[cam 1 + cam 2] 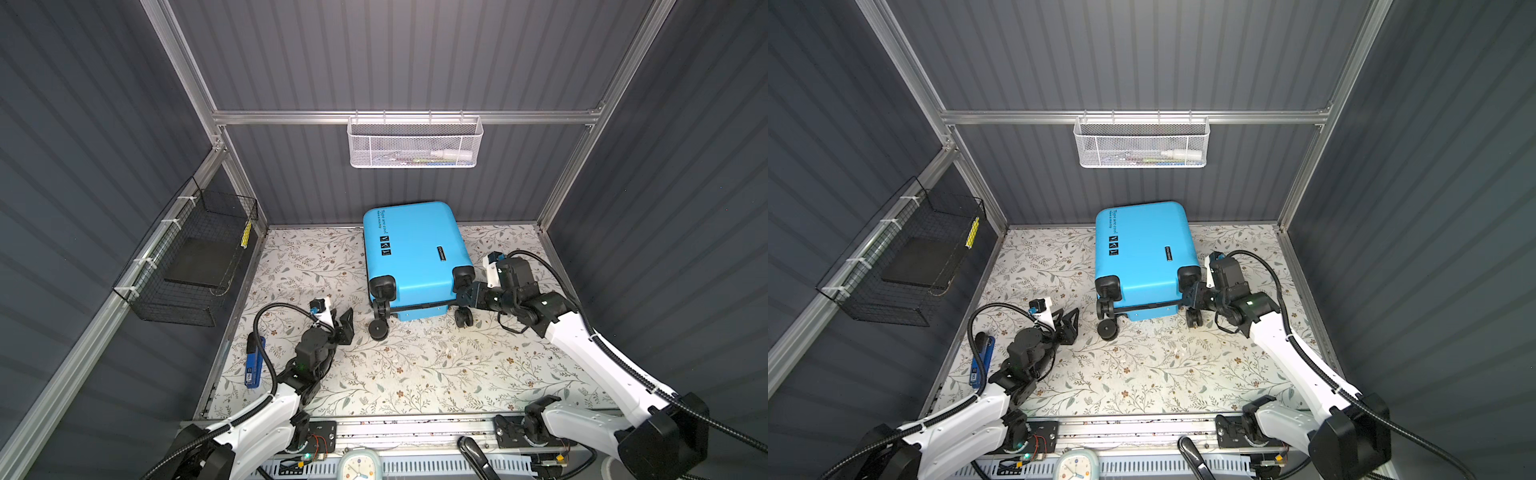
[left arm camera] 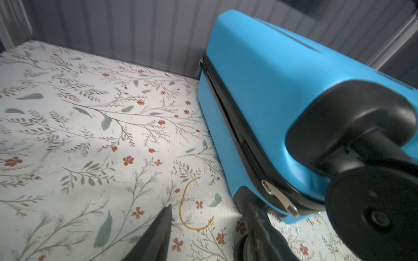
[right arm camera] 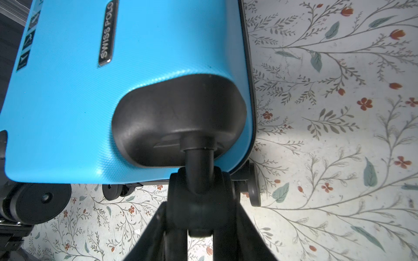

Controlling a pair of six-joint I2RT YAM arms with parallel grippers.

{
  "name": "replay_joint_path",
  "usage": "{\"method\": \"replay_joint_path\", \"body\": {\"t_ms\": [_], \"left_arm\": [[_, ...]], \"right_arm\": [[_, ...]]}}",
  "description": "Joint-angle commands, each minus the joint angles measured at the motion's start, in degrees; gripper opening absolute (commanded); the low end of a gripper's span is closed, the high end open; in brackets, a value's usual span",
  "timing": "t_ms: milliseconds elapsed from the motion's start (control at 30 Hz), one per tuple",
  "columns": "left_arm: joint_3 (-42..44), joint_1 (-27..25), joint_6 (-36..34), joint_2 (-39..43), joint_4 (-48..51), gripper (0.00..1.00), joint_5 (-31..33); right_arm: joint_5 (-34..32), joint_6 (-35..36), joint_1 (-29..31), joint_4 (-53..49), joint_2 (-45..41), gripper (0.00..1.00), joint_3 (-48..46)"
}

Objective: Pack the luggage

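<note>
Luggage (image 1: 415,257) is what the right gripper (image 3: 199,203) has hold of. Its two black fingers (image 3: 156,226) are clamped on either side of a black wheel fork (image 3: 200,178) at one corner of the blue shell. In both top views this is the upper wheel on the right of the case's near end.

The left gripper (image 1: 347,322) holds nothing. Its fingers (image 2: 158,230) stand apart over the bare floral table top (image 1: 415,374), just beside the lower wheel (image 1: 378,331) on the left of that same end. Whether a finger touches that wheel cannot be told.

Beyond the grippers, the luggage lies flat on its broad side with the printed face up. It is closed along its black zip, and a silver zip pull (image 2: 279,200) hangs near the left corner. It sits at the middle back of the table, close to the rear wall, with its wheels toward the robot.

A thin yellow loop (image 2: 187,214) lies on the table by the left fingers. A blue object (image 1: 253,365) rests at the table's left edge. A black wire basket (image 1: 187,266) hangs on the left wall and a white mesh basket (image 1: 415,143) on the back rail.
</note>
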State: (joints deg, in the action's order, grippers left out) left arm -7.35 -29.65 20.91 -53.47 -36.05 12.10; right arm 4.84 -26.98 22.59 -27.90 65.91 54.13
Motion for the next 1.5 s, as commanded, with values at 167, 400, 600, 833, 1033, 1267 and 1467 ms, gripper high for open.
{"method": "replay_joint_path", "body": {"t_ms": [167,400,600,833,1033,1267,1467], "left_arm": [[-4.16,-0.06,-1.71,-13.16,-8.06,0.56,-16.77],[-6.76,-0.15,0.02,-20.94,-14.91,0.56,-20.29],[-8.72,-0.14,0.61,-24.45,-16.54,0.56,-18.23],[-9.62,-0.15,2.05,-23.21,-8.71,0.53,-6.07],[-5.08,-0.10,5.23,-13.31,-2.30,0.53,8.80],[-3.07,-0.05,4.90,-6.82,3.05,0.56,11.54],[-1.04,-0.04,-0.89,-9.00,-6.30,0.59,-1.22]], "right_arm": [[0.96,-1.26,0.17,-5.77,2.12,0.00,-1.48],[0.63,-1.40,0.17,-5.86,1.51,0.00,-1.92],[0.45,-1.40,0.17,-5.94,1.46,0.00,-1.92],[0.04,-1.12,0.17,-6.28,1.40,0.00,-1.80],[-0.19,-0.83,0.15,-6.46,1.50,0.00,-1.75],[0.04,-0.72,-0.09,-6.21,1.50,0.00,-1.84],[0.76,-0.76,-0.08,-6.23,1.40,0.00,-1.47]]}}
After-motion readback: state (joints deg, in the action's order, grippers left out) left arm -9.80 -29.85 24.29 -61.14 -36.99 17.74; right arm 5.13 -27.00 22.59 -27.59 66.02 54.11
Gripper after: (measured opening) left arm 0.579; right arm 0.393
